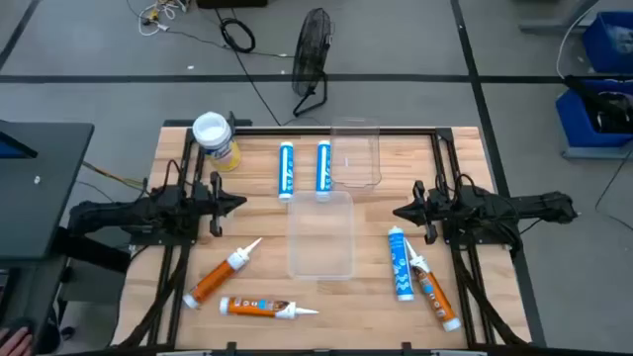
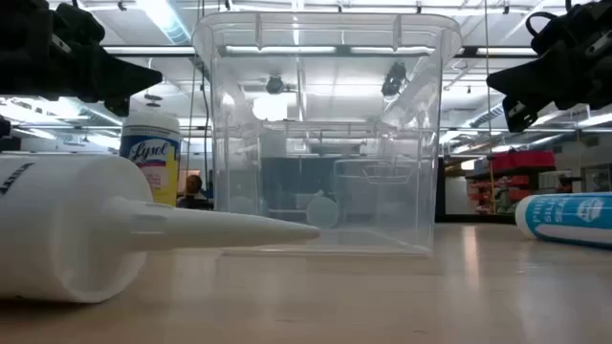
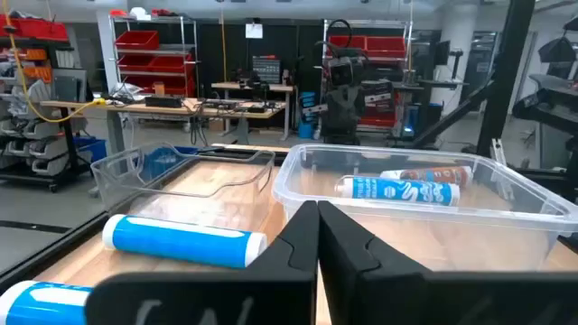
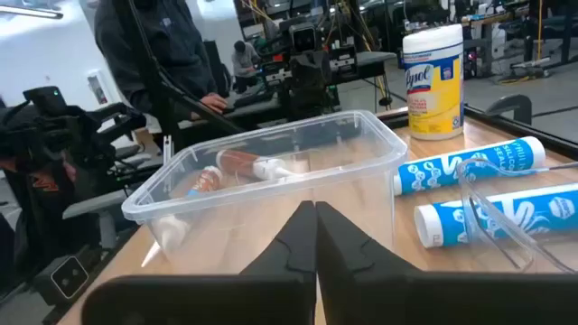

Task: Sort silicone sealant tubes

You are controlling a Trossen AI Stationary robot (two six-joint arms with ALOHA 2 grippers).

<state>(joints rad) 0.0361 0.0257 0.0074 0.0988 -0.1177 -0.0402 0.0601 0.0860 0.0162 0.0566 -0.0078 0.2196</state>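
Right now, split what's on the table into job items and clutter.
Job items:
three blue sealant tubes
three orange sealant tubes
two clear bins, likely sorting targets

Clutter:
yellow wipes canister
fan, off the table

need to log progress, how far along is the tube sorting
Nothing looks sorted: both clear bins are empty. Three blue tubes and three orange tubes lie on the table. Left gripper and right gripper are shut, holding nothing. All six remain.
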